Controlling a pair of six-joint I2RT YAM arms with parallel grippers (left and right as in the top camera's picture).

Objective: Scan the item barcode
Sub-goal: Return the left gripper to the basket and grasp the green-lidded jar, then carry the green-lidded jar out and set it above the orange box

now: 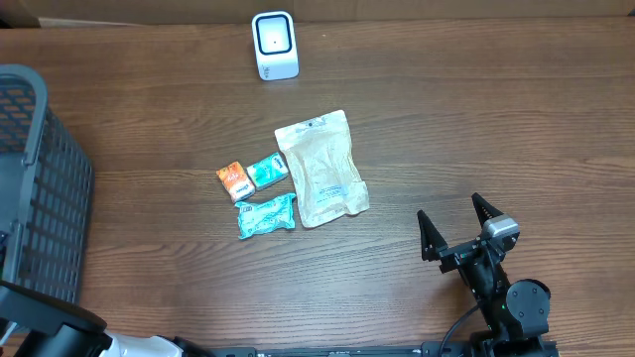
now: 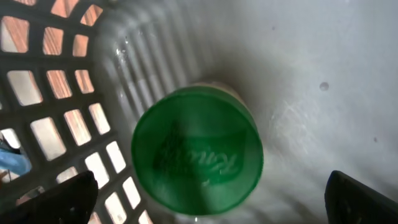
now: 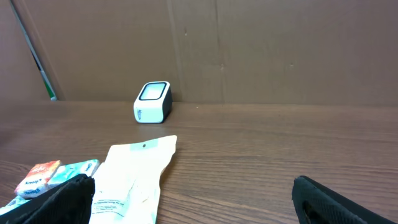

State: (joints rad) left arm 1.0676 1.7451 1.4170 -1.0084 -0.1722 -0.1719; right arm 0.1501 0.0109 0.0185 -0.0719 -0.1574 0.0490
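With the green-lidded container (image 2: 198, 160) lying in the basket (image 2: 56, 124) under the wide-open, empty left gripper (image 2: 211, 200), its pick-up is judged still to come, and the container, not the pouch (image 1: 319, 169) at mid-table, short of the scanner (image 1: 274, 45), must next be grasped by the left gripper, not the equally open, empty right gripper (image 1: 448, 210).

We see a green lid (image 2: 198, 158) and a grey, grid-patterned basket (image 1: 45, 159). The table (image 1: 496, 119) shows brown wood grain. We also note a white scanner (image 1: 275, 45), a beige pouch (image 1: 320, 169), an orange packet (image 1: 234, 181), a teal packet (image 1: 266, 172) and a teal wrapper (image 1: 267, 215).
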